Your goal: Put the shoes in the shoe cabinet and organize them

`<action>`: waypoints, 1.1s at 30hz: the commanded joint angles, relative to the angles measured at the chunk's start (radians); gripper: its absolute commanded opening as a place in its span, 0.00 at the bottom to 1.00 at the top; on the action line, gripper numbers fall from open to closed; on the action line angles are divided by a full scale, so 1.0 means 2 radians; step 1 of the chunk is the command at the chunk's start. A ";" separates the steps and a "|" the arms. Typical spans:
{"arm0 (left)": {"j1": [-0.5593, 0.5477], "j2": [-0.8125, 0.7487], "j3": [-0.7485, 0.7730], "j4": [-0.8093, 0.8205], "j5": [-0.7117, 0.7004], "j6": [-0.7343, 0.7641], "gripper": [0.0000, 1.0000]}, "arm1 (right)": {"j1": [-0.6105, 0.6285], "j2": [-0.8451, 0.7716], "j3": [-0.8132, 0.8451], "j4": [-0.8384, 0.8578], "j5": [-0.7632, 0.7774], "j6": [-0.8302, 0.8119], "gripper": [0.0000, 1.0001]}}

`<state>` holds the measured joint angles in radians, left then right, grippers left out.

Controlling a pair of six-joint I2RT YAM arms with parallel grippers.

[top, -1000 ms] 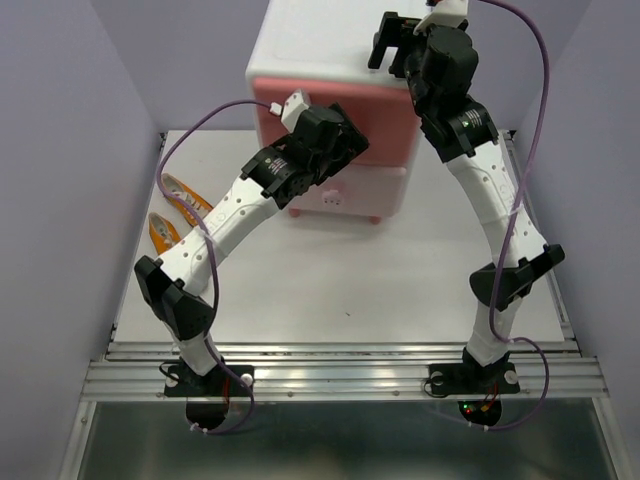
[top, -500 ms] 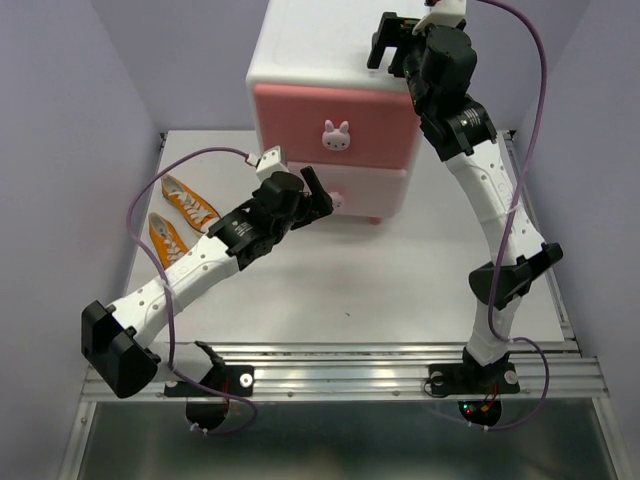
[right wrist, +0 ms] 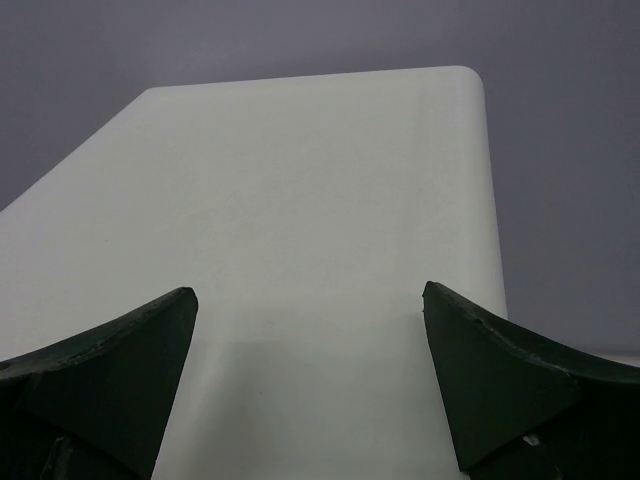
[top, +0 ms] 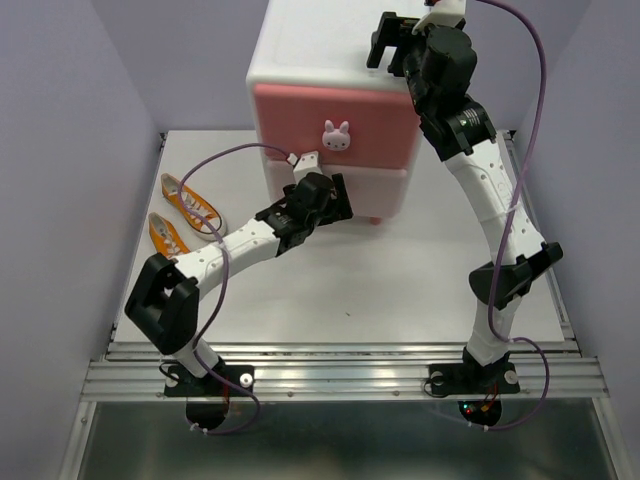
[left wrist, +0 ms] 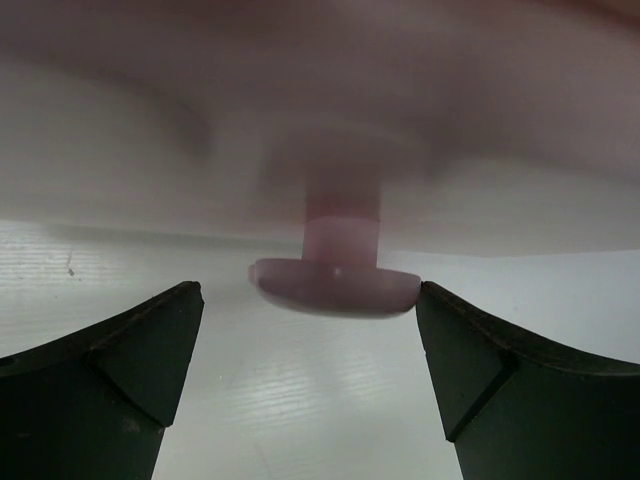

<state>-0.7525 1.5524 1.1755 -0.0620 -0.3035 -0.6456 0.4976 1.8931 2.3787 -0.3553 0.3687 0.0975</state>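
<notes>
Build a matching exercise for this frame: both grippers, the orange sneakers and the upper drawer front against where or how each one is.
1. left gripper
2. right gripper
3. orange sneakers
4. upper drawer front

A. on the table, left of the shoe cabinet
B. open, above the cabinet's white top
C. deeper pink, with a bunny knob
D. open, straddling the lower drawer's knob

Pairs: 1-D, 2-B, 3-A, 4-C.
</notes>
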 commanded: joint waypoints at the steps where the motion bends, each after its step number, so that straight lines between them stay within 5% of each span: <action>1: 0.001 0.021 0.050 0.049 -0.013 0.036 0.99 | 0.004 0.056 -0.045 -0.127 -0.019 0.039 1.00; 7: 0.011 0.044 0.073 0.056 -0.024 0.036 0.99 | 0.004 0.051 -0.049 -0.127 -0.022 0.036 1.00; 10: 0.013 0.052 0.083 0.061 -0.027 0.047 0.91 | 0.004 0.048 -0.053 -0.126 -0.019 0.037 1.00; 13: 0.013 0.054 0.080 0.061 -0.033 0.057 0.72 | 0.004 0.048 -0.052 -0.126 -0.017 0.035 1.00; 16: 0.013 0.046 0.067 0.068 -0.043 0.056 0.46 | 0.004 0.049 -0.056 -0.126 -0.019 0.035 1.00; 17: 0.013 0.044 0.064 0.069 -0.042 0.057 0.30 | 0.004 0.049 -0.057 -0.127 -0.020 0.036 1.00; 21: 0.012 0.028 0.055 0.056 -0.041 0.051 0.00 | 0.004 0.047 -0.065 -0.127 -0.016 0.034 1.00; 28: -0.025 -0.096 -0.064 0.026 -0.060 -0.020 0.00 | 0.004 0.055 -0.063 -0.127 -0.006 0.031 1.00; 33: -0.094 -0.171 -0.116 -0.088 -0.126 -0.113 0.00 | 0.004 0.048 -0.083 -0.126 -0.004 0.027 1.00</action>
<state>-0.8726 1.3479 0.9913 -0.0776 -0.4126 -0.7147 0.4988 1.8839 2.3322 -0.3042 0.3618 0.0746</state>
